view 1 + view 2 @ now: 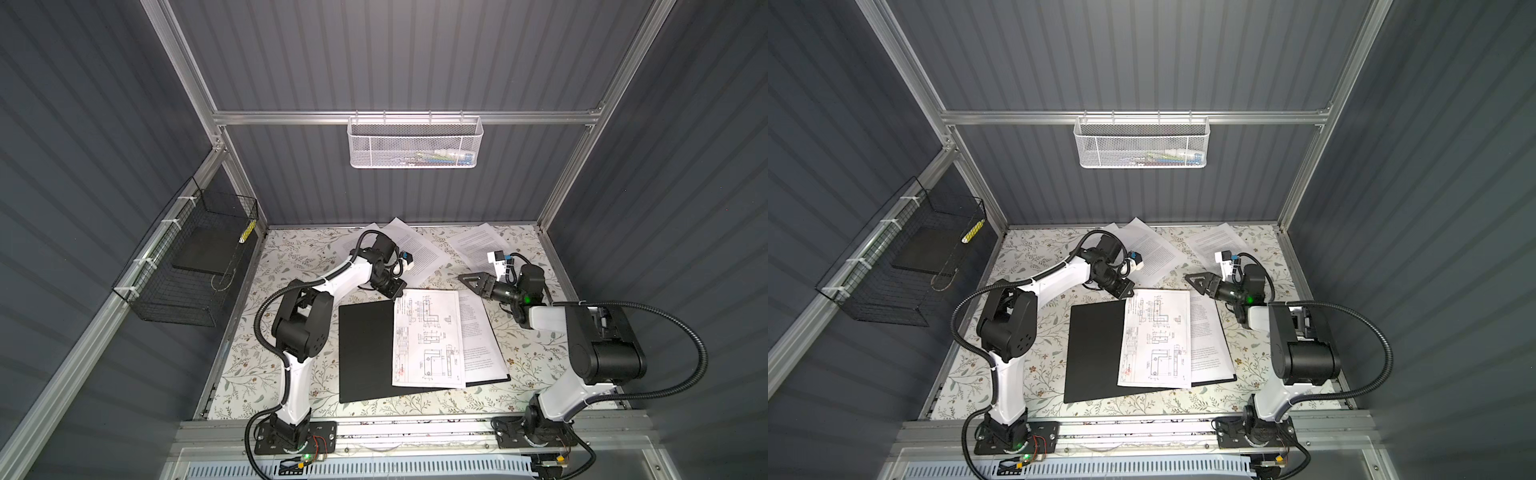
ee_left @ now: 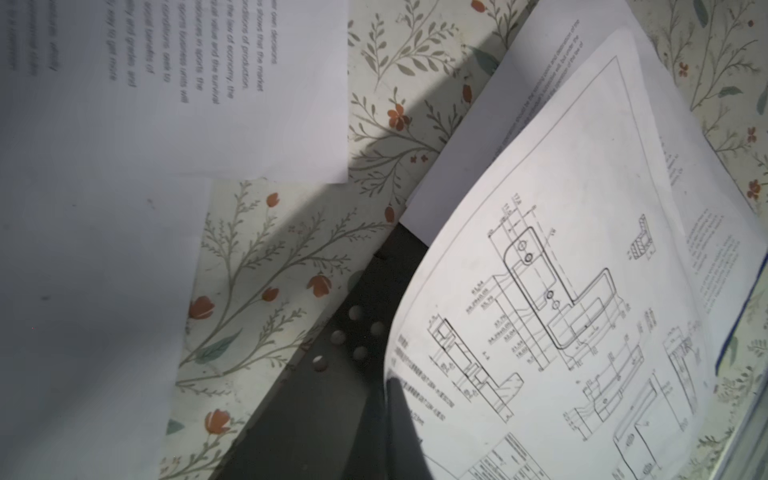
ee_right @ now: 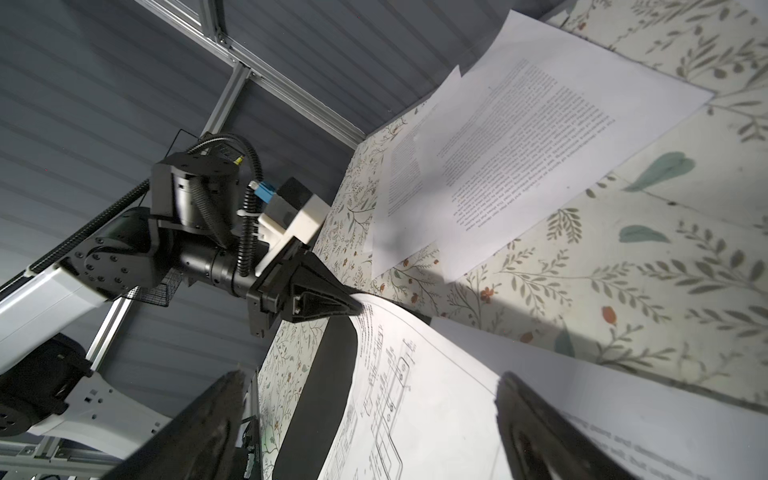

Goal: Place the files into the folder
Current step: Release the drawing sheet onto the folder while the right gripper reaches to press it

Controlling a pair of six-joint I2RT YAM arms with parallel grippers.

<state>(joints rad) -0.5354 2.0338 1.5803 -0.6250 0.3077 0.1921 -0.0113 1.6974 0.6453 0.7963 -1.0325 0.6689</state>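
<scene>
**Folder** [image 1: 365, 349]: lies open on the tabletop [image 1: 291, 257] at the centre of both top views, black inside facing up. The left-of-frame panel is mostly bare.

**Drawing sheet** [image 1: 428, 336]: 1 white page of line drawings, resting across the folder's middle, over parts of both panels. In the right wrist view its upper-left corner curls up off the folder.

**Text sheet** [image 1: 478, 332]: 1 printed page under the drawing sheet, skewed, with its right margin showing.

**Loose sheets** [image 1: 419, 249]: at least 3 printed pages flat on the tabletop beyond the folder's upper edge. 2 overlap at upper centre and 1 lies at upper right.

**Left hand** [image 1: 395, 293]: closed, pinching the drawing sheet's raised corner.

**Right hand** [image 1: 467, 282]: fingers [image 3: 199, 424] spread wide, holding nothing. It hovers near the folder's upper-right corner.

**Step in hand (judged):** seating the drawing sheet inside the folder, with about 2 pages in and 3 outstanding.

**Next move calls for:** letting the corner down so the page lies flat within the cover. The empty right hand can then take a loose sheet by its edge. Thin paper flat on the tabletop is likely to resist a pinch.
</scene>
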